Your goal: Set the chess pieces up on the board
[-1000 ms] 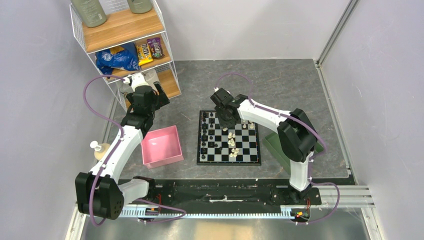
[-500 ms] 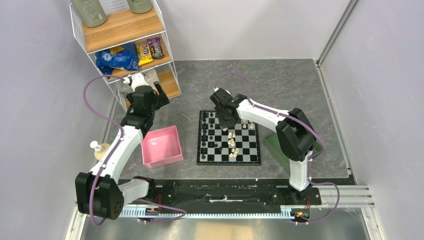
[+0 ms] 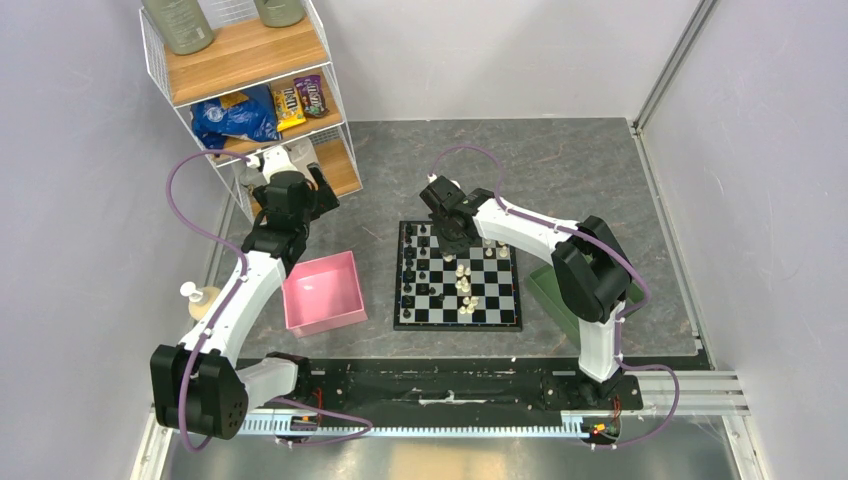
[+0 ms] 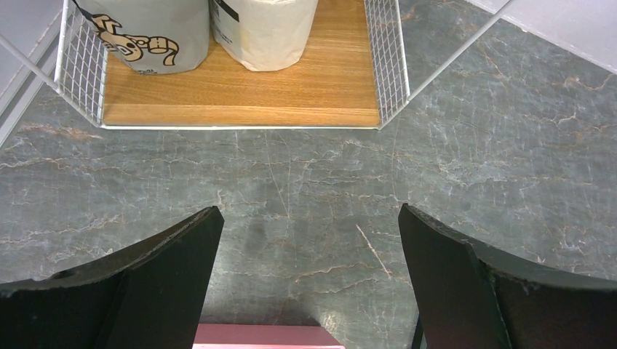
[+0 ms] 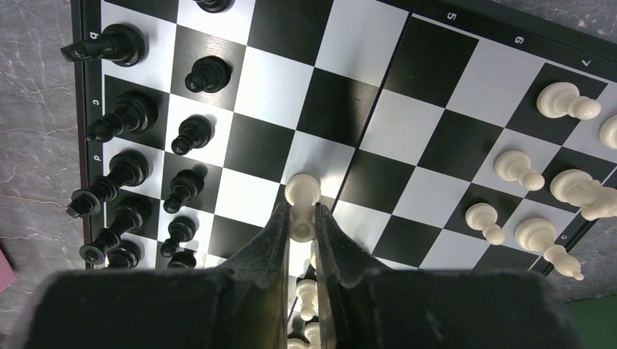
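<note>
Grey marbled tabletop lies under me, with pale walls round it, and the board (image 3: 458, 277) sits in the middle, between a pink tray (image 3: 323, 292) on my left and a green tray (image 3: 545, 290) on my right. My right gripper (image 5: 300, 216) hangs over the far half of the board, its fingers (image 5: 271, 241) drawn narrow and pressed against both sides of one white piece (image 5: 301, 190). The piece's rounded base pokes out just past my fingertips, over a white square near the board's centre fold. I cannot tell whether its base touches the square. In my right wrist view the black pieces (image 5: 124, 45) stand in two rows along the board's left edge, well apart from my fingers. The other white pieces (image 5: 567, 102) are scattered near the opposite edge, standing upright. A few more white ones show just below my fingertips, partly hidden by them. My left gripper (image 4: 309, 211) is over bare tabletop, well apart from the board, with its fingers (image 4: 167, 269) spread wide and nothing between them. The wire shelf (image 4: 240, 87) stands just beyond it, and the pink tray's rim shows at the near edge of that view.
</note>
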Available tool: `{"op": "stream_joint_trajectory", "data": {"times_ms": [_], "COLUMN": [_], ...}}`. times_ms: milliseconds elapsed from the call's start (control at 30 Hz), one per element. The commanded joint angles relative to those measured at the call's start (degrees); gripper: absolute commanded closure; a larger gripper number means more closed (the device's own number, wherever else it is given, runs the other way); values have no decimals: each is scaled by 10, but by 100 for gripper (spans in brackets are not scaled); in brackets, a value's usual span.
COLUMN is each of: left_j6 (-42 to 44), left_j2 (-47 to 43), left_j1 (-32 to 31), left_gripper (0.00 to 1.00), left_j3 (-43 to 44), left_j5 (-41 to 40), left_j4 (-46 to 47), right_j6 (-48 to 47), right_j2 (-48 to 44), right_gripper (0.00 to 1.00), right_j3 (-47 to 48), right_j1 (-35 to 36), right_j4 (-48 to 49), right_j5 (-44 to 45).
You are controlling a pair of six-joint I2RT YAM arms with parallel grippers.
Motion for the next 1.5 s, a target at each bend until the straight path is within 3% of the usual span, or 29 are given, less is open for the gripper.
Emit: {"op": "stream_joint_trajectory", "data": {"times_ms": [0, 367, 667, 1100, 1467], "left_j6": [-7, -8, -11, -8, -2], "left_j2": [-8, -10, -6, -8, -6], "left_j1": [2, 2, 1, 2, 2], "left_gripper": [0, 0, 0, 0, 0], "left_j3": [-2, 1, 1, 4, 8], "left_j5": [-11, -10, -2, -8, -14], "left_j4": [24, 22, 21, 17, 18], "right_j6": [4, 12, 59, 61, 49], "right_j2": [-7, -136, -273, -251, -206], "right_gripper": [84, 85, 83, 83, 82], "right_j3": [15, -43, -196, -266, -255], "right_j1": [-1, -23, -81, -120, -135], "right_j4": [16, 17, 16, 53, 78], "right_j5": [13, 60, 50, 35, 32]}}
